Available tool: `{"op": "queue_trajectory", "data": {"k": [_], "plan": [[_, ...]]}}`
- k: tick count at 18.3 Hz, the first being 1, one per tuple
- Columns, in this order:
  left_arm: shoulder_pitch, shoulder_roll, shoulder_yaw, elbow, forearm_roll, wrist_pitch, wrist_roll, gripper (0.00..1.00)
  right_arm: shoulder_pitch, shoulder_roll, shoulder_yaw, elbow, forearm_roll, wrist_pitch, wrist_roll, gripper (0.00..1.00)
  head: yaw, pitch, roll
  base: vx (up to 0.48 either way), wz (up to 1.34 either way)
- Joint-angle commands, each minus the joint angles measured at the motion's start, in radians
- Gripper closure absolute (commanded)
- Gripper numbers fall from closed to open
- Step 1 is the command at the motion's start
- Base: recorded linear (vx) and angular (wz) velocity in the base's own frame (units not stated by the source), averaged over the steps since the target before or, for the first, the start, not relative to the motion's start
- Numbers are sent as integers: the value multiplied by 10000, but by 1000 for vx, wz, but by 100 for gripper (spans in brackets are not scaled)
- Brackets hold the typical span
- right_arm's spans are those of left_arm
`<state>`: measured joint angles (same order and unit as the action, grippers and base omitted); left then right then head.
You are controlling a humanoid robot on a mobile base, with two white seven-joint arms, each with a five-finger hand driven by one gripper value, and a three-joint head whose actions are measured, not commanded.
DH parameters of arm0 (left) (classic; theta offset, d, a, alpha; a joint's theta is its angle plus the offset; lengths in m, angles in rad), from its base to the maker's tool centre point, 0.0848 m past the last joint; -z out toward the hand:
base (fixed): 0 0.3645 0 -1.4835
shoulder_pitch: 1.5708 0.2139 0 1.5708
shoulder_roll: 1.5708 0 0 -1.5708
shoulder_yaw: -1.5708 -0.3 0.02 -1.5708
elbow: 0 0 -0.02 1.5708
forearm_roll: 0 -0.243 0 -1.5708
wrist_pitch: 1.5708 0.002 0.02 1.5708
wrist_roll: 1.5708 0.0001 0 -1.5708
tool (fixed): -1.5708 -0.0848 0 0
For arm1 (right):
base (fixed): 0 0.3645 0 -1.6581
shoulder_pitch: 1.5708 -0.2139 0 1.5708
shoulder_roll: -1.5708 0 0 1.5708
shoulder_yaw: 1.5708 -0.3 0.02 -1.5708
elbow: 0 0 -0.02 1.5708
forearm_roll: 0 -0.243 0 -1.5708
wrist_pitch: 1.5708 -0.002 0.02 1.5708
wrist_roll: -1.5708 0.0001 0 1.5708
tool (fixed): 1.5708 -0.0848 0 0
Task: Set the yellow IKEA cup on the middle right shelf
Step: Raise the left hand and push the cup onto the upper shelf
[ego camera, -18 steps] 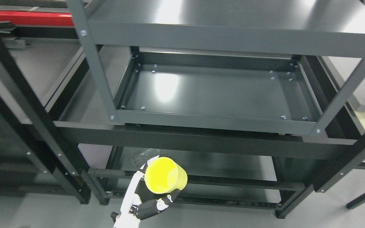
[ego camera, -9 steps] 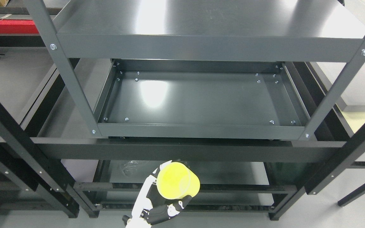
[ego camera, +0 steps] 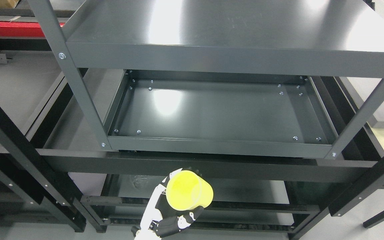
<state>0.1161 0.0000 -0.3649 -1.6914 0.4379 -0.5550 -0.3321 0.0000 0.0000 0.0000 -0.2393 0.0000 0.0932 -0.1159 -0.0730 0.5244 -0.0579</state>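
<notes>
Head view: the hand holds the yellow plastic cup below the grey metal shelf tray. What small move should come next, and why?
Probably raise the yellow plastic cup up and forward. The left hand grips it low in the picture, in front of the black crossbeam and below the front lip of the grey metal shelf tray, so it must clear both before moving right over the tray.

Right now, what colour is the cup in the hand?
Bright yellow, plain, no pattern: the cup in the left hand. Only the head view shows it.

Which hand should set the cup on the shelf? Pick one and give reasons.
Left. The left hand already grips the yellow plastic cup, held below the grey metal shelf tray. No right hand shows in view.
</notes>
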Motion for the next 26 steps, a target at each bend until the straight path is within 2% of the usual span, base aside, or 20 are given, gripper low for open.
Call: {"op": "queue_trajectory", "data": {"k": [1, 7, 14, 18, 23, 26], "plan": [[-483, 199, -355, -865, 54, -462, -160, 99, 138, -175, 168, 0, -246, 3, -7, 1, 0, 0, 0, -12, 0], [-2444, 174, -1472, -850, 54, -663, -253, 99, 138, -175, 168, 0, -246, 3, -7, 1, 0, 0, 0, -9, 0], [-4775, 174, -1720, -819, 237, 102, -85, 99, 138, -175, 168, 0, -246, 3, -7, 1, 0, 0, 0, 0, 0], [-6434, 174, -1872, -758, 988, 1191, 665, 99, 138, -175, 168, 0, -246, 3, -7, 1, 0, -1, 0, 0, 0], [-8687, 174, -2762, -620, 1739, 1912, 3040, 100, 138, -175, 168, 0, -246, 3, -7, 1, 0, -1, 0, 0, 0], [-10021, 174, -2809, -467, 2536, 3075, 3977, 100, 138, -175, 168, 0, -246, 3, -7, 1, 0, -1, 0, 0, 0]]}}
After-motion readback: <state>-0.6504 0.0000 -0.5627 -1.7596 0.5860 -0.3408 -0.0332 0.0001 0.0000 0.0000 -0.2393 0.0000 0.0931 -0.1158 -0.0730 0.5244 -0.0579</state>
